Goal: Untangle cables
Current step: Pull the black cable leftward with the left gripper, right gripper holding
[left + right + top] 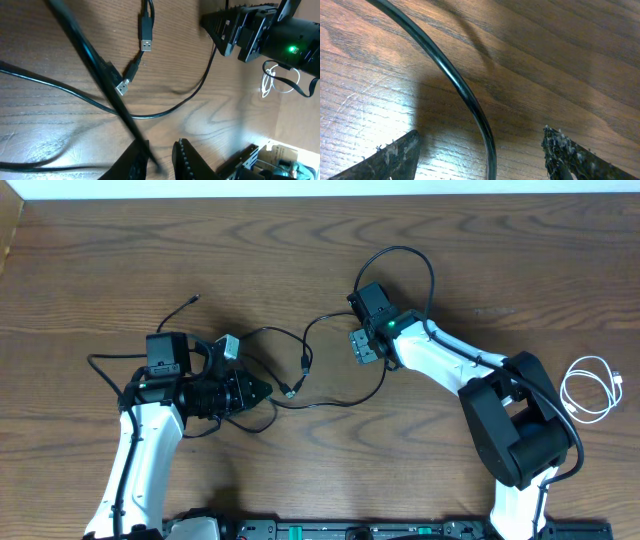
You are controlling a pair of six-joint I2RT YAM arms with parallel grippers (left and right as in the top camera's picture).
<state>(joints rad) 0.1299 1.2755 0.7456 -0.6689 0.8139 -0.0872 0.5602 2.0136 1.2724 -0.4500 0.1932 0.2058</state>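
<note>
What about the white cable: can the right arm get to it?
Probably yes. The white cable lies alone by the right arm, nothing on it. That arm points away, jaws open around a black cable.

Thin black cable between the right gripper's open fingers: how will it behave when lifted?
Probably floppy: the thin black cable lies in a loose curve. Likely light, being thin. Its glossy jacket may slip from the right gripper.

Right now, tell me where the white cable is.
Overhead view: the white cable lies coiled near the table's right edge, beyond the right arm, apart from the black cables at the middle.
</note>
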